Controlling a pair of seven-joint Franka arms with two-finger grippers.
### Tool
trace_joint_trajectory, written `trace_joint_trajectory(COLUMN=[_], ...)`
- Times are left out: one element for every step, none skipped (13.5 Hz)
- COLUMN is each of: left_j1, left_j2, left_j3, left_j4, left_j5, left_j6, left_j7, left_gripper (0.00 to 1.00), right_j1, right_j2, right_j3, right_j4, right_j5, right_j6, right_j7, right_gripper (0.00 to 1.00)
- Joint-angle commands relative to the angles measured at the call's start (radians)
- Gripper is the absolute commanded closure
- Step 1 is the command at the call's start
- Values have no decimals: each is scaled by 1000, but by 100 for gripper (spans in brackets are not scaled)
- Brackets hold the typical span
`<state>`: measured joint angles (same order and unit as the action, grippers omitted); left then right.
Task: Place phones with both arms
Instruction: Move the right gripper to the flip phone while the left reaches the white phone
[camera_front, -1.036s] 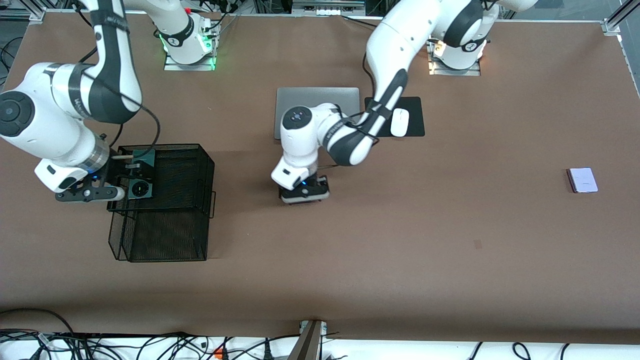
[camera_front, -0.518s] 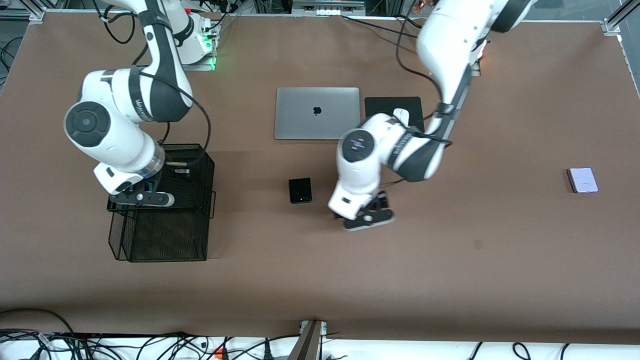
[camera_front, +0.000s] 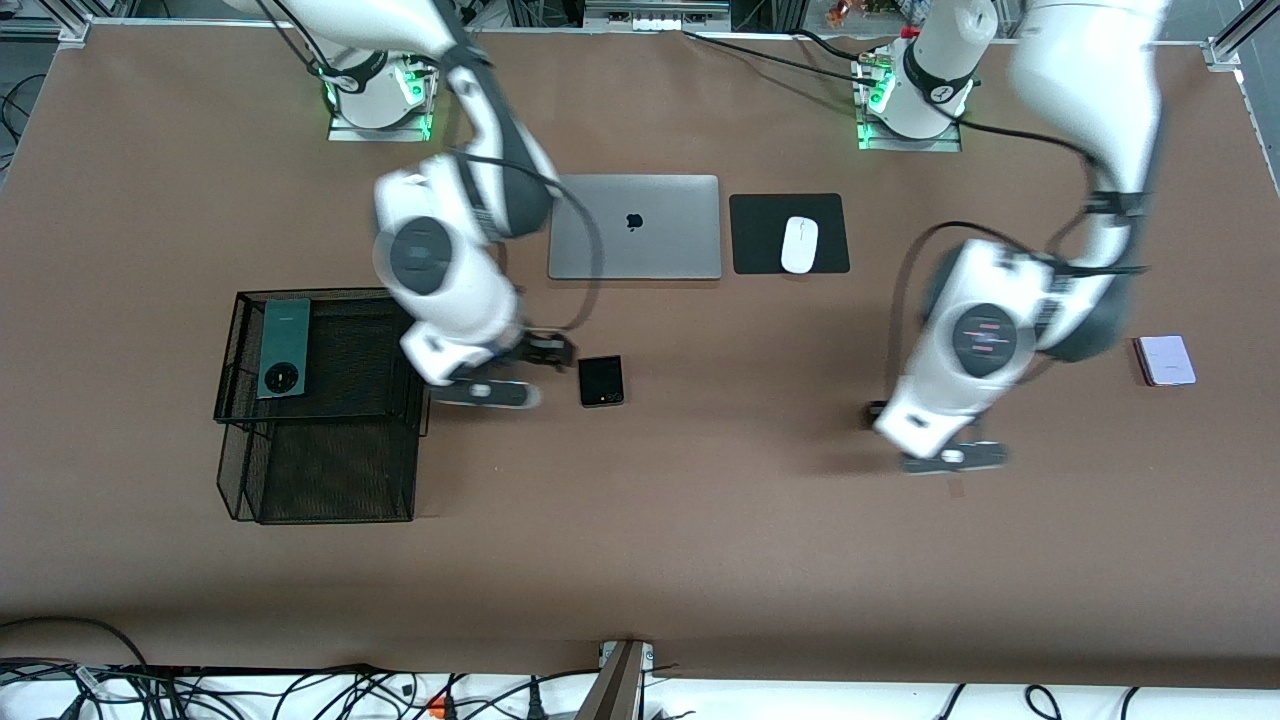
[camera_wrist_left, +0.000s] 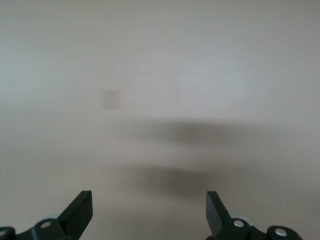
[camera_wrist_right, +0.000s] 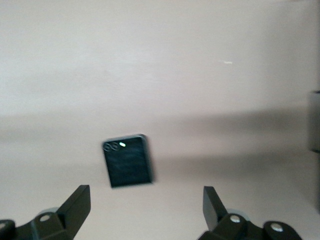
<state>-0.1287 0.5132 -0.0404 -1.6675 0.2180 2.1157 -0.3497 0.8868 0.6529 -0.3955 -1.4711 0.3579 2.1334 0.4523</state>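
Here we see the green phone (camera_front: 281, 348) lying on the black wire basket (camera_front: 330, 470), the black phone (camera_front: 600, 381) flat on the brown surface (camera_front: 700, 520) just beside the right hand (camera_front: 487, 392) (fingers apart, empty). The lilac phone (camera_front: 1166, 360) sits toward the left arm's end; the left hand (camera_front: 952, 457), fingers spread and empty, hangs over bare surface.

The long phone (camera_front: 281, 347) lay on the wire basket (camera_front: 330, 470) at the right arm's end of the table (camera_front: 700, 560). The squarish phone (camera_front: 600, 381) sat nearer the camera than the laptop (camera_front: 634, 227); a third phone (camera_front: 1166, 360) lay toward the left arm's end.
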Motion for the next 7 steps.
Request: trace_joint_trajectory(left_j1=[127, 174, 211, 249, 285, 320, 357], left_j2=[-71, -76, -78, -79, -79, -81, -85], left_j3=[-26, -26, -26, -26, -24, -24, -24], left_j4=[-84, -86, -86, -89, -90, -97, -107], left_j5=[-14, -14, -14, -14, -12, -12, -12], left_j6=[13, 15, 15, 17, 24, 36, 41], left_j7=[177, 234, 282, 313, 333, 375, 432], left_gripper=[0, 0, 0, 0, 0, 0, 0], right_j1=[49, 66, 73, 76, 76, 77, 78], right_j2=[132, 161, 184, 192, 198, 200, 208], right_j3=[0, 0, 0, 0, 0, 0, 1], right_j4=[64, 64, 64, 60, 55, 54, 54], right_j5=[15, 13, 12, 9, 4, -3, -5], right_j6=[101, 123, 140, 149, 154, 154, 155], right_j7=[11, 11, 11, 0, -7, -27, -53], right_gripper=[0, 0, 0, 0, 0, 0, 0])
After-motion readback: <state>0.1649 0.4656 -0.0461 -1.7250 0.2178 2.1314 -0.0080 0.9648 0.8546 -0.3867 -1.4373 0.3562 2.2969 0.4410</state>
